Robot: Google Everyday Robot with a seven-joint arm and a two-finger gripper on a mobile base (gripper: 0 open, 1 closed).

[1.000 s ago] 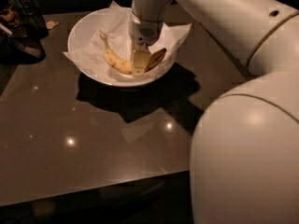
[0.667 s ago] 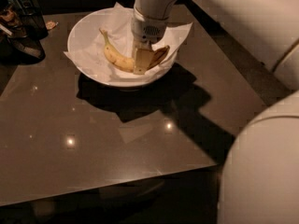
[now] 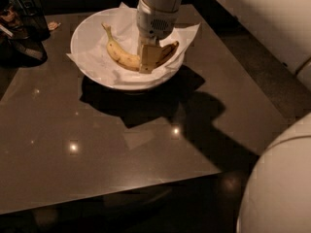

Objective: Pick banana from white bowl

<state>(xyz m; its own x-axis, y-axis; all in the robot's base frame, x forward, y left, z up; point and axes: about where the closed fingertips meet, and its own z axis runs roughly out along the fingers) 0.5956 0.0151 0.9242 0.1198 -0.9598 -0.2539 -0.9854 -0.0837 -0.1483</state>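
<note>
Lifted slightly by my gripper over the white bowl [image 3: 146,85], the banana [image 3: 119,57] curves across the crumpled white paper [image 3: 95,64] that lines it. Stem end points up and away to the left of my gripper [image 3: 148,64]; the darker brown end shows just to the gripper's right, near the bowl's right rim.

Gripper: low over the bowl, pointing straight down, directly over the banana's right half. Its tan tip covers that stretch of the fruit, so yellow peel is visible on both sides of it. The gripper is clenched on the banana. My arm [image 3: 158,4] rises from it toward the top edge of view.

Bowl: sits on a dark glossy table [image 3: 121,149], under and around the gripper, much wider than the banana. Paper corners stick out past the rim to the gripper's left and upper right. A hard shadow of bowl and arm falls on the table below and to the right of the gripper.

Further out: dark cluttered items [image 3: 24,33] well to the gripper's left at the table edge; a small tan scrap [image 3: 53,25] beside them. My white body [image 3: 282,188] fills the lower right corner, well apart from the gripper.
</note>
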